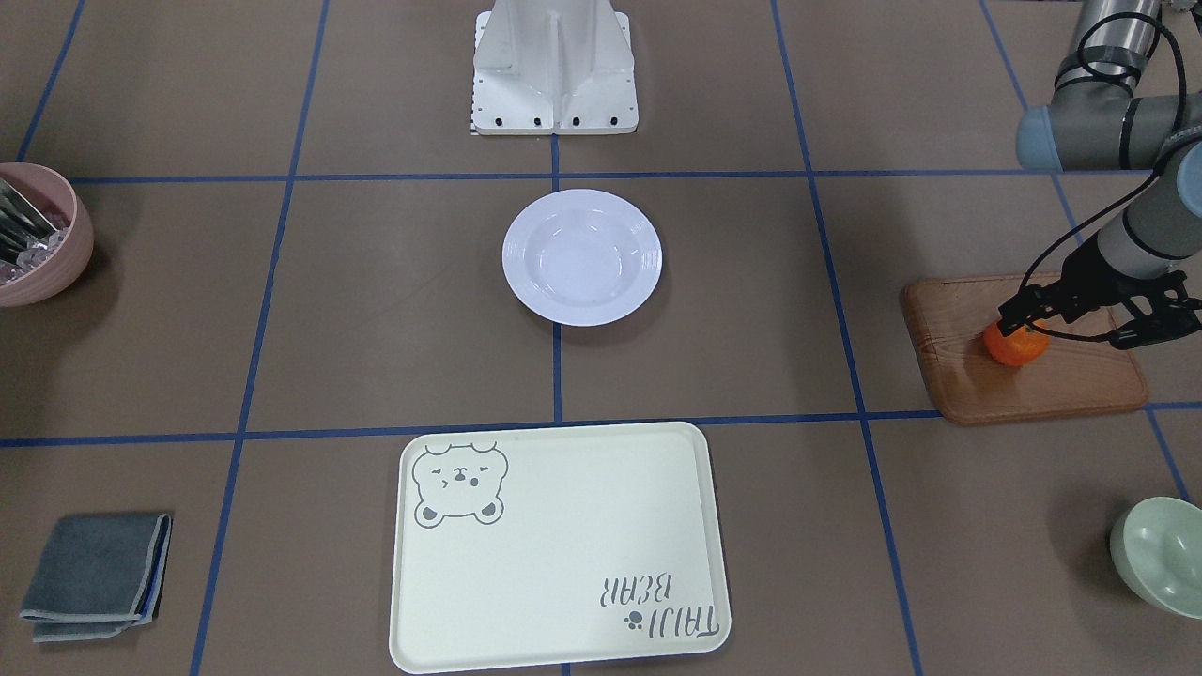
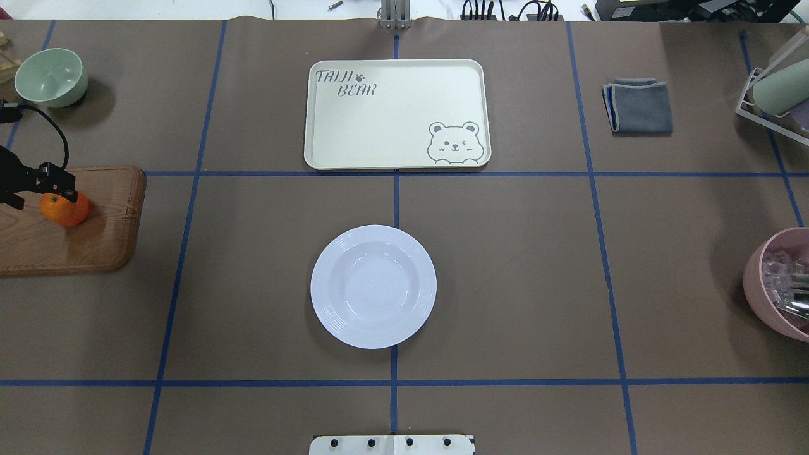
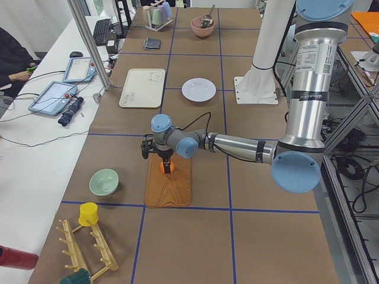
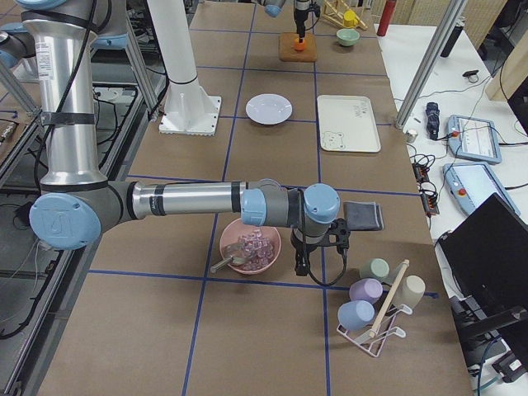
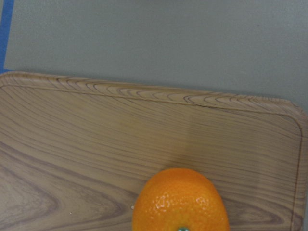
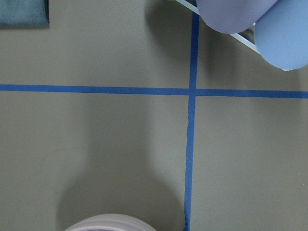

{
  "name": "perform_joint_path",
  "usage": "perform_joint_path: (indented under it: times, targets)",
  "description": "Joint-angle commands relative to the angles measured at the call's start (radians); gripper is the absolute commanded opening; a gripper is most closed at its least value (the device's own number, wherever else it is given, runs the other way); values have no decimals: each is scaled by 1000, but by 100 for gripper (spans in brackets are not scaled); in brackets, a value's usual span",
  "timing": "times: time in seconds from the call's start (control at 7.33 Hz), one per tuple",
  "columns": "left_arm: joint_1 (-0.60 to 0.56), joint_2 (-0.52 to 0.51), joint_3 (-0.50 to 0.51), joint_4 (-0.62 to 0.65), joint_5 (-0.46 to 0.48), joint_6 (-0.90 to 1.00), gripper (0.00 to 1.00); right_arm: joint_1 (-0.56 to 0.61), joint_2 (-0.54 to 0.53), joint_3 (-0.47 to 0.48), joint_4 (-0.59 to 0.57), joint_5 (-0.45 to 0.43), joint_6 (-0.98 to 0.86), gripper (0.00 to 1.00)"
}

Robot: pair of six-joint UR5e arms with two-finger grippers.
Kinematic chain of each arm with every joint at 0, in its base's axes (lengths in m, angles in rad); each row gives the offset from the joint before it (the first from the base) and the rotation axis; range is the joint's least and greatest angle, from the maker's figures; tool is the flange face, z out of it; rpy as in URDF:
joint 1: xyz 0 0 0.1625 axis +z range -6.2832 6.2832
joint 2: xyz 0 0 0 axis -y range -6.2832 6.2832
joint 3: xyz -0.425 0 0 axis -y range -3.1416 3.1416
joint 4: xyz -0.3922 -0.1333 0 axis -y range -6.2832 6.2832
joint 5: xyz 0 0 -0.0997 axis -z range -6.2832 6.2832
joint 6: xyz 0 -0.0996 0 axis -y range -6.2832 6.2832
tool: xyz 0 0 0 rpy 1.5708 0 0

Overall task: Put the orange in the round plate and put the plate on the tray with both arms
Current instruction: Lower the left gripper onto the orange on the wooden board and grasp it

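Note:
The orange [image 1: 1019, 349] rests on a brown wooden board [image 1: 1061, 385] at the table's left end. My left gripper [image 1: 1022, 324] points straight down over it, its fingers wide open. In the left wrist view the orange [image 5: 180, 202] fills the lower middle. The white round plate [image 2: 373, 285] lies empty at the table's centre. The cream tray [image 2: 392, 120] with the bear drawing lies beyond it, also empty. My right gripper [image 4: 318, 252] hangs low beside the pink bowl; I cannot tell whether it is open or shut.
A pink bowl [image 2: 774, 278] with clear cubes and utensils stands at the right edge. A pale green bowl [image 2: 50, 76] is beyond the board. A folded grey cloth [image 2: 638, 104] lies far right, near a cup rack [image 4: 375, 297]. The white base mount [image 1: 554, 70] is on the near side of the plate.

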Motion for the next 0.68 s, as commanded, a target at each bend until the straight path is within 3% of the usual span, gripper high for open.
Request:
perform_joint_path:
  times: [0.0,0.55]
  targets:
    - [3,-21,5,0,2,-7,98,-1,2,-3,0,1,0,100]
    - [19,-25,80,-53,6,0,98,0,-1,-9,0,7,0,100]
